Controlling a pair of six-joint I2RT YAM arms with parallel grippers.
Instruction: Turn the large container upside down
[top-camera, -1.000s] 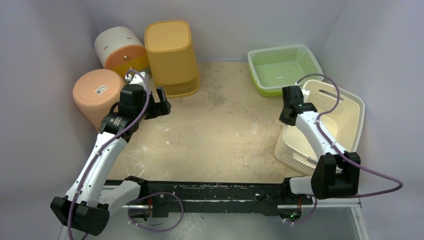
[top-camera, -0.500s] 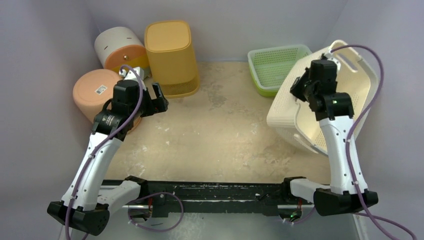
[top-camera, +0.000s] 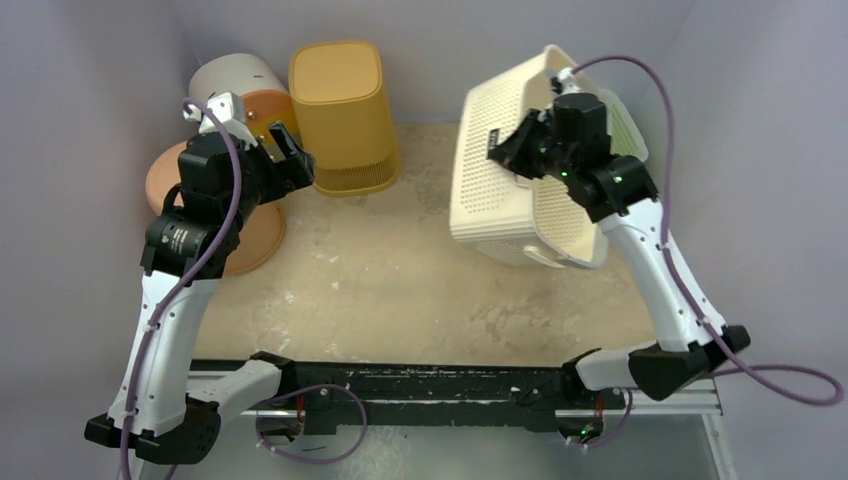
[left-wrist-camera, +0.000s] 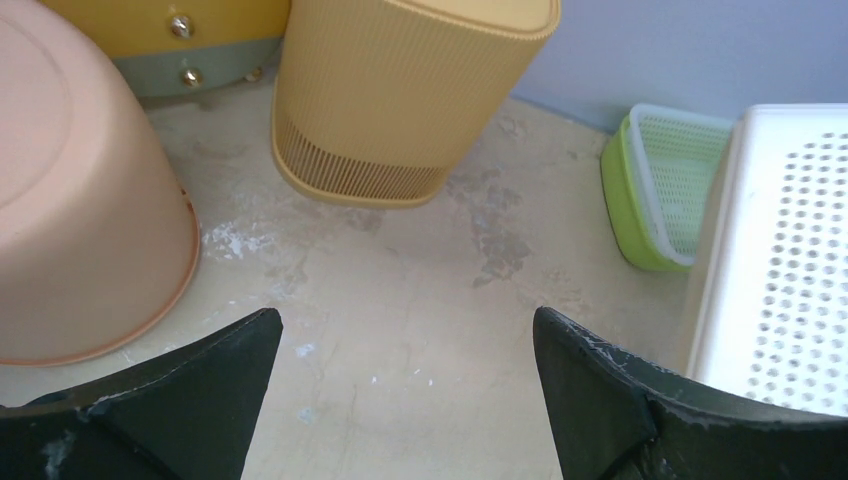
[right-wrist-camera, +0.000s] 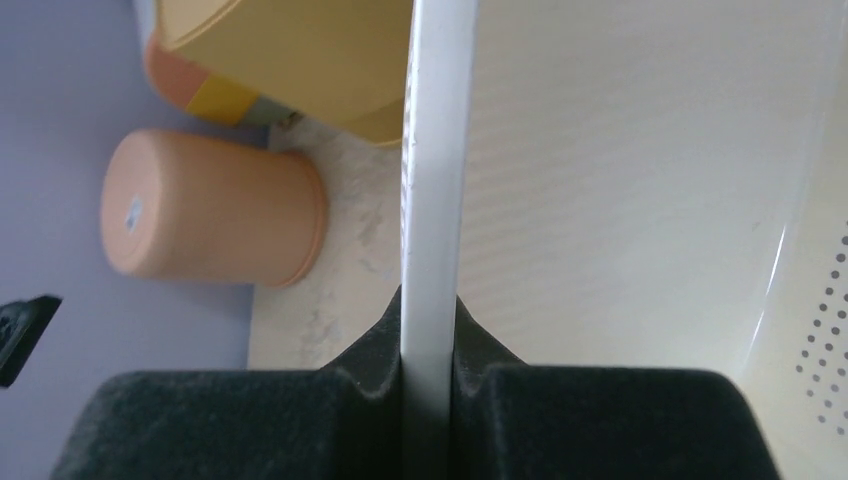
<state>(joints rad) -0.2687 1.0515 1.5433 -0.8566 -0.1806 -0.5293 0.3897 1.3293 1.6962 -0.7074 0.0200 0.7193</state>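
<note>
The large container (top-camera: 490, 180) is a cream rectangular tub with holed sides. It hangs in the air over the right half of the table, tipped on its side, one holed wall facing left. My right gripper (top-camera: 512, 148) is shut on its rim. The right wrist view shows the white rim (right-wrist-camera: 432, 150) clamped between the pads (right-wrist-camera: 490, 350), with the tub's smooth inside (right-wrist-camera: 620, 180) to the right. My left gripper (top-camera: 285, 152) is open and empty, held high at the back left. The left wrist view shows its wide gap (left-wrist-camera: 405, 330) over bare table, with the tub (left-wrist-camera: 790, 280) at the right edge.
A tall yellow-orange bin (top-camera: 343, 110) stands at the back. A white and orange drum (top-camera: 235, 85) lies left of it. An upturned peach bucket (left-wrist-camera: 70, 200) sits under my left arm. A green basket (left-wrist-camera: 660, 190) is behind the held tub. Purple walls close three sides.
My right gripper has lifted the tub from the table's right side, carried it up and left, and tipped it further onto its side. My left arm has risen.
</note>
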